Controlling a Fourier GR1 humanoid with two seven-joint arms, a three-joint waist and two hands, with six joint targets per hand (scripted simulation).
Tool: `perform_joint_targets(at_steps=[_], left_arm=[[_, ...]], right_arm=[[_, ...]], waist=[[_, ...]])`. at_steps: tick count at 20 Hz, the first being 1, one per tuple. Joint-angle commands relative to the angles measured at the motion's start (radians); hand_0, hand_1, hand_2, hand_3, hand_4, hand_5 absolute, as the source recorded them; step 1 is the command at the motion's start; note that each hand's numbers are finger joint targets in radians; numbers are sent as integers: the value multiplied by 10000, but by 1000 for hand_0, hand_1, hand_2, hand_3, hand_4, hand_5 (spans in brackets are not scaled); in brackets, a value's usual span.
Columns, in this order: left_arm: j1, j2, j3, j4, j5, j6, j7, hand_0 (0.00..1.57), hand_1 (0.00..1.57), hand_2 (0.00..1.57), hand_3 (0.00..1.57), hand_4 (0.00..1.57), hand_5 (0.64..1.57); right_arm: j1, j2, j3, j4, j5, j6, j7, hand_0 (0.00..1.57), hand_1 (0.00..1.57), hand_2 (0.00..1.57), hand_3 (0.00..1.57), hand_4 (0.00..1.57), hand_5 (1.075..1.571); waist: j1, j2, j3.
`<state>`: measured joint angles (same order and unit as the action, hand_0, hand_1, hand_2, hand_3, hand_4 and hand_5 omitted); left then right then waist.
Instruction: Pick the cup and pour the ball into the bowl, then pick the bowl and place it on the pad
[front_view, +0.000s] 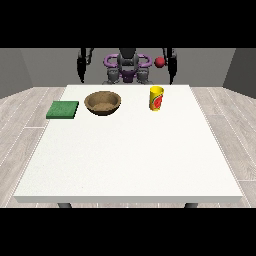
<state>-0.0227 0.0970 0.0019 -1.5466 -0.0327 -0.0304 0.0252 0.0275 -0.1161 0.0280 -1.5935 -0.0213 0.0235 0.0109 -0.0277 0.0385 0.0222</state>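
Hand at the view's right (172, 75): hangs beside the robot's body behind the far edge of the tabletop (130, 150), holding nothing. Too small to tell how its fingers lie.

Hand at the view's left (81, 75): likewise hanging at the robot's side, off the tabletop, with nothing in it; finger state cannot be told.

Ball (159, 62): red, seen just beside the arm at the view's right, above and behind the cup rather than inside it. Whether it is touching the arm cannot be told.

Cup (156, 98): yellow with a red mark, upright on the far part of the tabletop, in front of and below the hand at the view's right, near it but apart. Judged light, rigid and smooth-sided, likely to tip if nudged; best taken round its middle wall, from the side.

Bowl (103, 103): brown, upright, well to the view's left of the cup, nearer the other hand. Judged stiff, heavier than the cup; its rim offers the likeliest hold.

Pad (63, 109): green, flat, just beside the bowl at the view's left, near the tabletop's edge. Judged soft and low.
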Motion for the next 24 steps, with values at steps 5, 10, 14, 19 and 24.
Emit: perform_joint_targets(at_steps=[5, 10, 14, 19, 24], left_arm=[[-169, 404, 160, -1032, 120, -75, 821, 0, 0, 0, 0, 0, 1557], [-1059, 436, 1488, -2132, 2263, -280, 2019, 0, 0, 0, 0, 0, 1558], [-554, 885, 2333, -1865, 2899, -858, 1230, 0, 0, 0, 0, 0, 1547], [-1131, 1194, 2924, -367, 2861, -1345, -594, 0, 0, 0, 0, 0, 1541], [-1306, 524, 2407, 498, 1923, -1041, -2428, 0, 0, 0, 0, 0, 1529]], right_arm=[[-35, -396, -172, -1006, -117, 26, 834, 0, 0, 0, 0, 0, 1569], [-134, -1528, -2247, -466, -2201, 1378, 520, 0, 0, 0, 0, 0, 1569], [367, -1299, -2355, -964, -2316, 1712, 44, 0, 0, 0, 0, 0, 1570], [-355, -1199, -2436, -836, -2324, 1739, -74, 0, 0, 0, 0, 0, 1570], [-873, -912, -2258, -190, -1967, 1785, -1114, 0, 0, 0, 0, 0, 1570]], waist=[[-68, -2679, -182], [410, -2107, -216], [74, -1542, -221], [-142, -452, -224], [-242, 567, -226]])
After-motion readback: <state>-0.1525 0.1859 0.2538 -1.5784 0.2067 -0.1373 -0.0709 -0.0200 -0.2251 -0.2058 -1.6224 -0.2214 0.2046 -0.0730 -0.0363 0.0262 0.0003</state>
